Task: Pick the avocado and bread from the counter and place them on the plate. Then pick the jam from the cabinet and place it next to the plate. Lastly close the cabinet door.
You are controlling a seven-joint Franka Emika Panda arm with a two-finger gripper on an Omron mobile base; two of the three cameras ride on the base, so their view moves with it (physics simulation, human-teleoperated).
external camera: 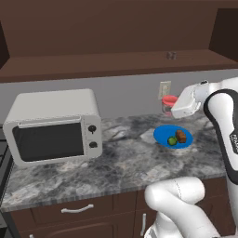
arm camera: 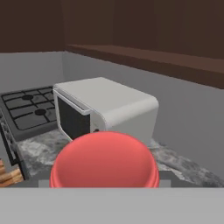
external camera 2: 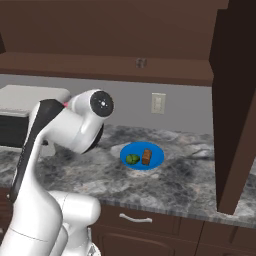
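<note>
This is a home kitchen, rendered by computer. A long grey-and-white marbled stone worktop (external camera: 121, 158) runs along a grey wall above dark brown drawers with curved silver handles (external camera: 76, 209), and a wide dark brown wooden wall cupboard (external camera: 116, 37) hangs over it with its panel door (external camera 2: 235, 115) standing open. A boxy white microwave oven with two dark knobs (external camera: 53, 128) stands toward the left end of the worktop, a black gas stove with grates (arm camera: 28, 105) lies beyond that end, and a white wall socket (external camera 2: 158, 103) sits on the wall behind.
</note>
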